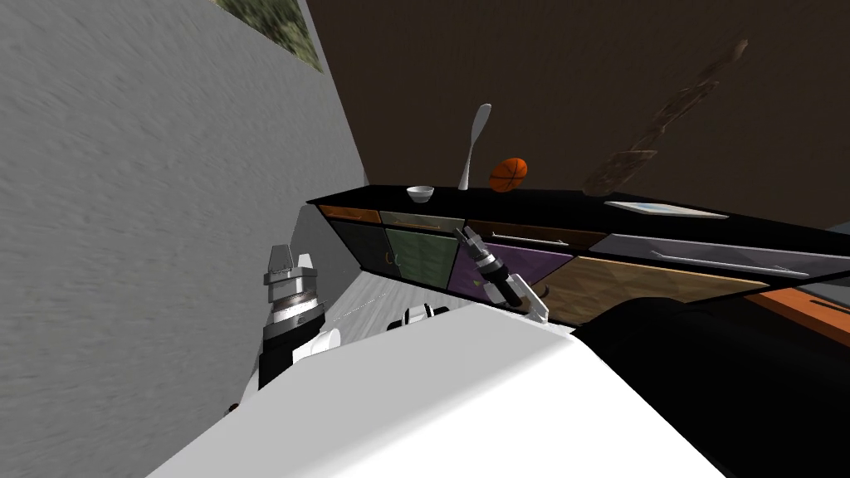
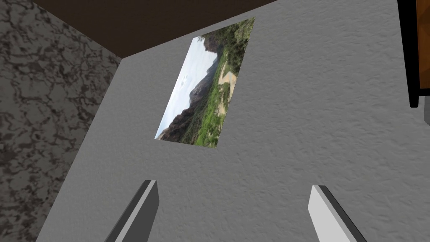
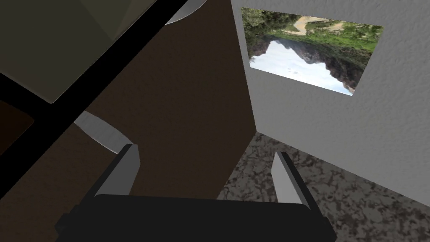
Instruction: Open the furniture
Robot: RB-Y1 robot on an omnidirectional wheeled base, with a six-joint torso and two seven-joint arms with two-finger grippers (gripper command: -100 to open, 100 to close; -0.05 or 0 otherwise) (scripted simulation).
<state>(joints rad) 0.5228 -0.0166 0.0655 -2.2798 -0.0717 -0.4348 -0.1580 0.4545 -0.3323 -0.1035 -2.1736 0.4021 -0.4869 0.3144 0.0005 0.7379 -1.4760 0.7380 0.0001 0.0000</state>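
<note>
Sideboard (image 1: 631, 282), black top. Right gripper (image 1: 466, 238) at its front beside the green panel (image 1: 422, 256), fingers spread, empty. Left gripper (image 1: 289, 256) well left of sideboard, fingers spread.

I see a long low cabinet (image 1: 548, 199) with a black top; its fronts are mixed green, purple and wood-brown. On the top, starting from my left: a small white bowl (image 1: 420, 193), then a tall slim white paddle-like utensil standing upright. An orange ball (image 1: 508, 174) is just beside the utensil, can't tell if they touch. Further right, well apart, a flat pale tray (image 1: 664, 209) lies on the top.
</note>
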